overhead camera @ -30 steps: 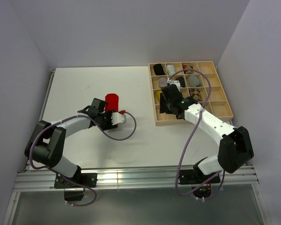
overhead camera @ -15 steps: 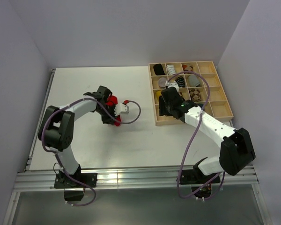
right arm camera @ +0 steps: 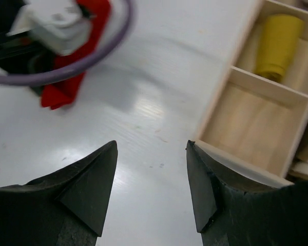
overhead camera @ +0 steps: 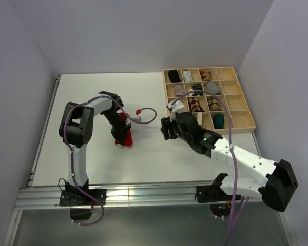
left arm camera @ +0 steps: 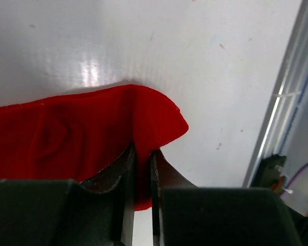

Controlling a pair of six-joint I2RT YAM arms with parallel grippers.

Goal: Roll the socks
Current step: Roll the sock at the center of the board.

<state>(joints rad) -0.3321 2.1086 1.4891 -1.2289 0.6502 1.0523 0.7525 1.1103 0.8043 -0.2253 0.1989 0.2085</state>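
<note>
While the left gripper (left arm camera: 142,159) pinches a fold of the red sock (left arm camera: 66,138), jaws drawn almost together on the fabric, the sock lies on the white table (left arm camera: 143,46) left of centre, its rounded end just past the fingers and the aluminium rail (left arm camera: 285,102) well off to one side. A purple cable (right arm camera: 25,78) loops from that wrist across the table just beside the sock. The right gripper (right arm camera: 151,154) hovers over bare table between the sock and the wooden tray (overhead camera: 237,102), jaws wide apart and holding nothing. Its forearm crosses the tray's near-left corner in the top view and hides the compartments there. The tray is a grid of 4 columns by 4 rows. The far row holds a black roll (overhead camera: 173,77), a white-and-black striped roll (overhead camera: 187,77) and a brown-and-red bundle (overhead camera: 205,75). The next row holds a pale greyish roll (overhead camera: 178,90), another black-and-white striped one (overhead camera: 196,88) and a grey one (overhead camera: 212,87). The 3rd row shows 2 brown-and-cream rolls (overhead camera: 195,105) side by side. A dark teal roll (overhead camera: 218,120) sits in the nearest row. All 4 cells of the rightmost column are bare wood. From the right wrist a yellow roll (right arm camera: 278,46) shows in a cell near the tray's corner, with a bare cell (right arm camera: 246,128) right beside it.
</note>
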